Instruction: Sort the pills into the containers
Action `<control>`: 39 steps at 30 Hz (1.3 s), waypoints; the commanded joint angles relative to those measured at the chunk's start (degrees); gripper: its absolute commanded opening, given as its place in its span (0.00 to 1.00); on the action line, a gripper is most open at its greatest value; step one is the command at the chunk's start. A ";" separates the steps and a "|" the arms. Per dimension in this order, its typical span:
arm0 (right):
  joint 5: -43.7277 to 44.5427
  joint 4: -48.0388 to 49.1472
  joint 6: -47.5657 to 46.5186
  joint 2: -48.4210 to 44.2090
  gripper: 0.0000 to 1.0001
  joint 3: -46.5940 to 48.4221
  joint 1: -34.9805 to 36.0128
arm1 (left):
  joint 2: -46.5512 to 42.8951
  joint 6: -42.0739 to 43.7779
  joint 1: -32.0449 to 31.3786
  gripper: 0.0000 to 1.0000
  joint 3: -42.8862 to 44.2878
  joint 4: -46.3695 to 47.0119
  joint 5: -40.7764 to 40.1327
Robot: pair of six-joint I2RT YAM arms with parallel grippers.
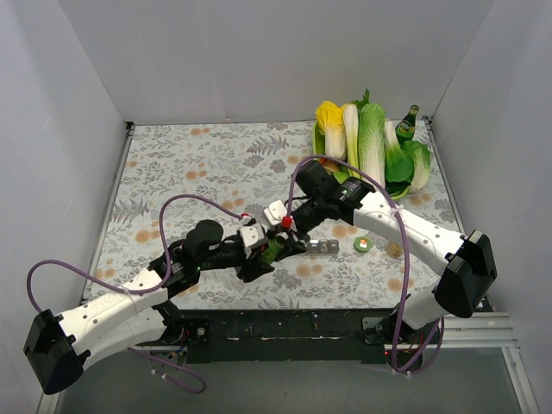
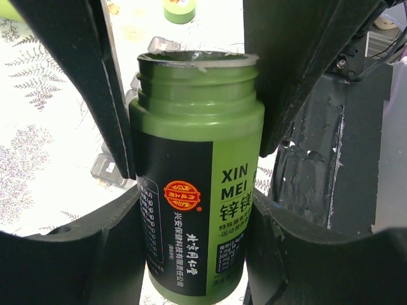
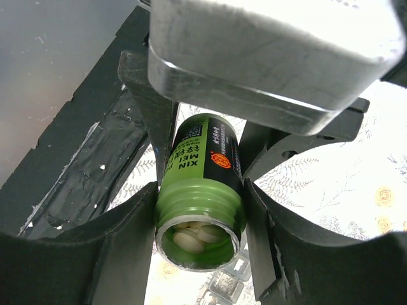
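Gripping the green pill bottle (image 2: 197,190) by its body, my left gripper (image 2: 194,114) is clamped. My right gripper (image 3: 202,190) appears closed on its open neck, though the view is cramped. The containers (image 1: 323,247) lie on the table (image 1: 172,164) just beside it.

We see veg pile (image 1: 373,148) on floral cloth's (image 1: 198,164) far-right corner; green glass btl (image 1: 409,122) there too, amid veg.

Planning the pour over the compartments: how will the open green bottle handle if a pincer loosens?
The green bottle looks smooth and rigid: probably slippery, not crushable. Round body, so it likely rolls if dropped. Uncapped, pills visible inside: tilting probably spills them.
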 commanded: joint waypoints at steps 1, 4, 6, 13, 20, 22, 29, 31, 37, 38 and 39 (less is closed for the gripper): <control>1.84 0.46 2.81 -0.81 0.28 -1.17 0.45 | -2.39 -2.04 0.24 0.00 -0.18 6.74 -0.76; 0.52 0.28 3.33 -1.25 0.20 -1.70 0.36 | -3.80 -3.01 0.24 0.07 -0.79 6.92 -1.37; -1.05 0.37 4.21 -1.51 0.17 -1.79 0.01 | -5.37 -4.14 0.24 0.20 -1.67 9.20 -1.64; -8.35 1.77 7.90 -3.09 0.14 -1.88 -3.50 | -8.46 -7.13 0.24 0.74 -3.52 11.04 -1.11; -12.13 3.08 10.44 -3.89 0.13 -2.49 -5.26 | -7.85 -7.58 0.24 0.89 -2.82 10.70 0.21; -13.71 3.88 11.59 -4.06 0.12 -2.49 -5.97 | -7.41 -7.40 0.24 0.89 -2.56 9.56 0.47; -17.41 5.99 15.29 -4.76 0.12 -2.75 -7.64 | -7.23 -6.88 0.24 0.90 -2.99 10.60 -2.78; -17.76 6.87 16.25 -4.77 0.11 -3.19 -7.64 | -6.62 -7.05 0.24 0.90 -2.56 11.48 -2.78; -17.15 8.36 17.66 -4.77 0.11 -3.63 -7.64 | -4.95 -7.49 0.24 0.86 -1.76 12.89 -1.29; -16.97 8.37 17.66 -4.77 0.11 -3.63 -7.64 | -4.77 -7.49 0.24 0.85 -1.68 12.89 -1.03; -16.80 8.45 17.66 -4.68 0.11 -3.63 -7.64 | -4.42 -7.49 0.24 0.82 -1.59 12.98 -0.85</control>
